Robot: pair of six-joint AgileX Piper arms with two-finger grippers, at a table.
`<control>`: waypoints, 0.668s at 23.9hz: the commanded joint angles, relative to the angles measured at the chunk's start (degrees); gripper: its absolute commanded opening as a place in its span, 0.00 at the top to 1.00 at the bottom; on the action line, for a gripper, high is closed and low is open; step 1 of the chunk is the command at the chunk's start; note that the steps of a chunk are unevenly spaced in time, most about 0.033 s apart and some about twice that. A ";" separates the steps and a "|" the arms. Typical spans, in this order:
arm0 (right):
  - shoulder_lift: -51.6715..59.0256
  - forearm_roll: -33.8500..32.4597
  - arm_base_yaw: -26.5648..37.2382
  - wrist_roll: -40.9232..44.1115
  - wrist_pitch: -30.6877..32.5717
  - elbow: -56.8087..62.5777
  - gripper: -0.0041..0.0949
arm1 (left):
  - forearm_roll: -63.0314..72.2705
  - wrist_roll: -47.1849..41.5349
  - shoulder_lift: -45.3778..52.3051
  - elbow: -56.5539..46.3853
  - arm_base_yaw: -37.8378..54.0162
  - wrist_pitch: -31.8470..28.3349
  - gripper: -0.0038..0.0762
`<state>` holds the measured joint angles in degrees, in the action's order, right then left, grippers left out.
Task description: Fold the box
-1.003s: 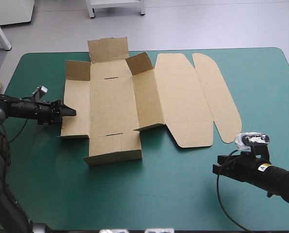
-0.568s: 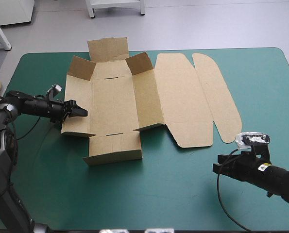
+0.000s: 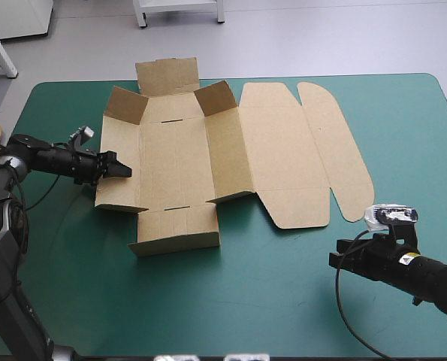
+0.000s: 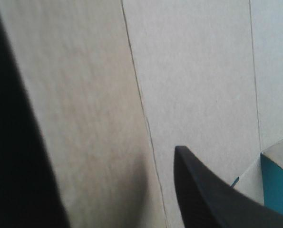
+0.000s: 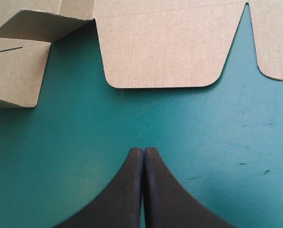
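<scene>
Box: the brown box (image 3: pixel 174 162) lies opened out on the far left half of the counter, on the teal-green cover (image 3: pixel 246 301).
Box shape: the base is flat; the far wall (image 3: pixel 167 75) stands up, the two far corner flaps (image 3: pixel 124 105) tilt inward, and the long wall (image 3: pixel 227 154) beside the lid leans up.
Lid: the lid (image 3: pixel 283 162) lies flat toward the right, its rounded end flap (image 3: pixel 339 150) just beyond it.
Near flap: the near panel (image 3: pixel 174 229) lies low at the box's near side.
Left jaws: partly shut. My two black fingers (image 4: pixel 212 194) stand apart with bare board (image 4: pixel 193 71) filling the gap and nothing pinched.
Left jaws and box: in the high view my tips sit at the box's left wall panel (image 3: pixel 122 143), reaching in from its outer edge, over the board. I cannot tell whether they touch it.
Left wrist detail: a crease line runs along the board ahead of me, and a sliver of cover (image 4: pixel 277 185) shows beside one finger.
Right jaws: clenched on nothing, my fingers (image 5: pixel 131 190) meeting in one pointed arch.
Right jaws and box: I hover low over bare cover near the counter's near right corner, well apart from the box. The lid's rounded side flap (image 5: pixel 165 47) lies ahead of my tips, not touching them.
</scene>
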<state>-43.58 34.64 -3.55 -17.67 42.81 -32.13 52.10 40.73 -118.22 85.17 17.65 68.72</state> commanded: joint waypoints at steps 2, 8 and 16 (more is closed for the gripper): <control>-0.09 1.89 0.31 0.24 -1.65 -1.92 0.97 | 2.81 -2.81 3.19 5.64 -0.01 5.69 0.56; -0.09 1.89 0.31 0.24 -3.08 -1.92 0.97 | 2.11 -3.61 2.75 5.28 -1.49 5.81 0.63; -0.09 1.89 0.31 0.24 -3.57 -1.92 0.97 | 0.65 -3.12 2.86 6.13 -1.65 5.81 0.96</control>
<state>-43.58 34.64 -3.55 -17.27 41.73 -32.13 49.82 37.76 -118.62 89.25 16.27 68.73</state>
